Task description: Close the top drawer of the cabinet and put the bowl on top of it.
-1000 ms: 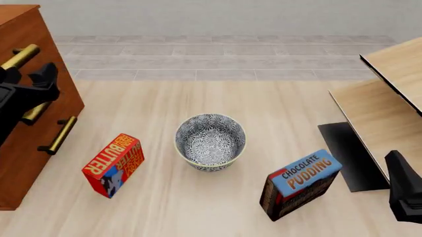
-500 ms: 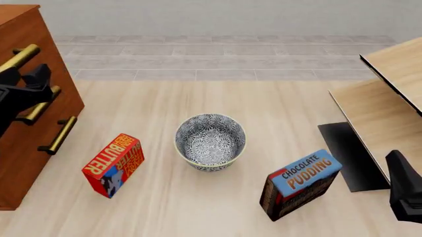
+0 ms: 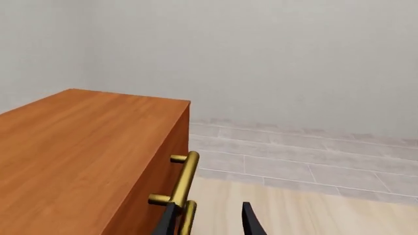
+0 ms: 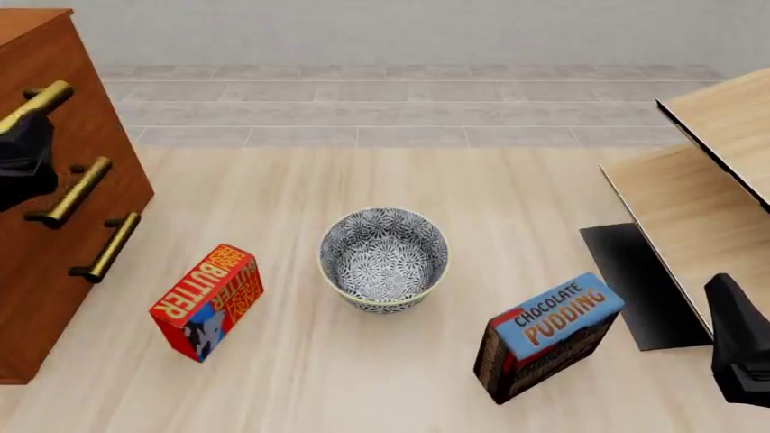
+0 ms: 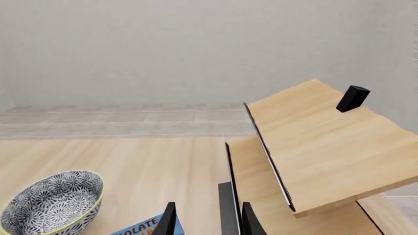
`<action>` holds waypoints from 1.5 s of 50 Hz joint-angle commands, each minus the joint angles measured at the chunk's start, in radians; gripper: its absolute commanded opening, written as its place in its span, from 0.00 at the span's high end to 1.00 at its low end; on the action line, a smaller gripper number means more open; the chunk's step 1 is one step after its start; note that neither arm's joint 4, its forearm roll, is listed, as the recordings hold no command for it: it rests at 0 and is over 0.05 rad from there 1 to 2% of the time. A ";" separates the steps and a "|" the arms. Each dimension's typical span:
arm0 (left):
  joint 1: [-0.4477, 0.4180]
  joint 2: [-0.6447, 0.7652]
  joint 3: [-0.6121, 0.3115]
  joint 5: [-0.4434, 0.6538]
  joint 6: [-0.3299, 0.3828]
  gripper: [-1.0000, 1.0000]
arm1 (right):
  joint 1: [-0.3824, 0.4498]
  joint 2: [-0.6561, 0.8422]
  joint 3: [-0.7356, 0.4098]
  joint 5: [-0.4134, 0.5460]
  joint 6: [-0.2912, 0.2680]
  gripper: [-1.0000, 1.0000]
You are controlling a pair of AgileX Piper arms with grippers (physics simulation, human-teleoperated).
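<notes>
Since the earlier frames, the left gripper (image 3: 207,223) had retreated toward the front view's left edge, leaving only a dark part of the arm in front of the cabinet (image 4: 49,225). Its fingers (image 3: 251,224) stood parted with nothing between them; one finger lay close by a brass handle in the left wrist view, contact uncertain. The top drawer (image 4: 75,90) appeared flush with the cabinet front, its handle (image 4: 34,104) projecting. The bowl (image 4: 384,258) sat upright on the surface (image 4: 506,198), mid-scene, between the butter box (image 4: 208,300) and the chocolate pudding box (image 4: 547,336), touching neither, well apart from the cabinet. The right gripper (image 5: 205,221) hung low at the right, beside the pale wooden furniture (image 5: 320,142); its fingers were apart and empty.
</notes>
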 commanded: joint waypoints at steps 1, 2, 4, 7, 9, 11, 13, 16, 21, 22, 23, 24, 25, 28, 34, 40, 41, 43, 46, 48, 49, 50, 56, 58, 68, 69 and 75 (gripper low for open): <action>-0.035 -0.276 0.038 0.160 0.047 0.00 | 0.001 0.001 0.001 -0.001 0.001 0.00; -0.035 -0.276 0.037 0.161 0.047 0.00 | 0.002 0.001 0.000 -0.001 0.001 0.00; -0.050 -0.328 0.050 0.193 0.055 0.00 | 0.004 0.001 -0.001 0.001 0.000 0.00; -0.062 -0.365 0.055 0.218 0.057 0.00 | 0.005 0.001 -0.002 0.001 0.000 0.00; -0.076 -0.405 0.065 0.239 0.064 0.00 | 0.006 0.001 -0.001 0.001 -0.001 0.00; -0.084 -0.425 0.072 0.256 0.054 0.00 | 0.007 0.000 -0.001 0.001 -0.002 0.00; -0.085 -0.452 0.085 0.265 0.064 0.00 | 0.007 0.000 0.000 0.002 -0.003 0.00; -0.107 -0.492 0.100 0.293 0.062 0.00 | 0.008 0.000 0.001 0.001 -0.004 0.00; -0.148 -0.595 0.133 0.362 0.071 0.00 | 0.010 0.000 0.000 0.002 -0.006 0.00; -0.151 -0.598 0.142 0.361 0.067 0.00 | 0.011 -0.001 -0.002 0.003 -0.006 0.00; -0.152 -0.604 0.147 0.362 0.069 0.00 | 0.012 -0.001 -0.001 0.003 -0.007 0.00; -0.157 -0.612 0.151 0.366 0.071 0.00 | 0.012 -0.001 0.000 0.002 -0.007 0.00; -0.157 -0.633 0.151 0.379 0.075 0.00 | 0.012 -0.001 0.001 0.001 -0.007 0.00; -0.162 -0.685 0.152 0.418 0.079 0.00 | 0.010 -0.002 0.001 0.001 -0.007 0.00; -0.169 -0.753 0.162 0.469 0.084 0.00 | 0.008 -0.001 0.001 0.001 -0.004 0.00; -0.169 -0.825 0.175 0.525 0.090 0.00 | 0.005 -0.001 0.000 0.000 -0.001 0.00; -0.170 -0.833 0.177 0.531 0.092 0.00 | 0.006 -0.001 0.002 -0.001 -0.002 0.00; -0.170 -0.833 0.180 0.532 0.088 0.00 | 0.006 -0.001 0.002 -0.001 -0.001 0.00; -0.166 -0.838 0.182 0.536 0.087 0.00 | 0.003 -0.002 0.003 -0.002 0.000 0.00; -0.166 -0.840 0.181 0.538 0.088 0.00 | 0.002 -0.002 0.002 -0.002 0.000 0.00; -0.166 -0.844 0.179 0.543 0.086 0.00 | 0.001 -0.002 0.002 -0.002 0.000 0.00; -0.166 -0.845 0.179 0.543 0.084 0.00 | 0.001 -0.002 0.002 -0.002 0.000 0.00; -0.175 -0.851 0.168 0.554 0.082 0.00 | -0.001 -0.003 -0.002 0.002 0.002 0.00; -0.175 -0.860 0.165 0.557 0.087 0.00 | -0.001 -0.002 -0.002 0.001 0.003 0.00; -0.169 -0.845 0.164 0.550 0.091 0.00 | -0.003 -0.002 0.000 -0.001 0.006 0.00; -0.170 -0.845 0.163 0.550 0.091 0.00 | -0.003 -0.002 0.000 -0.001 0.006 0.00; -0.177 -0.836 0.163 0.543 0.097 0.00 | -0.004 -0.002 0.000 -0.003 0.009 0.00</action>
